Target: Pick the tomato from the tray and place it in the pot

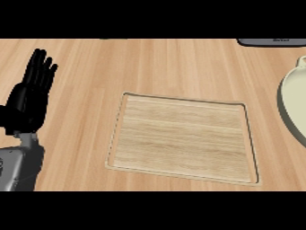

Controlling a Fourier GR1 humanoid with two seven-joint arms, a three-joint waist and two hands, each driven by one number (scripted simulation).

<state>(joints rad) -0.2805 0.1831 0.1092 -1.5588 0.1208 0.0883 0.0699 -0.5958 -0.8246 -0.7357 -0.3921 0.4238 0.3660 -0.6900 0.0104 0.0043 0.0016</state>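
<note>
Forearm grey at the lower left, its left hand (29, 96) resting open, fingers straight and upward. Right of it lies the wooden tray (119, 134); no tomato shows. Farther right, the pale pot (294, 105).

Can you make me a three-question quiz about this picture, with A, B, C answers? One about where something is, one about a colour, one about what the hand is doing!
1. Where is the pot?
A. At the right edge of the counter view
B. On the tray
C. Under the left hand

2. What colour is the left hand?
A. White
B. Black
C. Red

3. How are the left hand's fingers?
A. Curled round a tomato
B. Pinching the tray's rim
C. Straight and pointing up, holding nothing

Answers: 1 A, the pale pot is cut off by the right edge. 2 B, the hand is black above a grey forearm. 3 C, the fingers are straight; no tomato shows, and the wooden tray lies bare.
</note>
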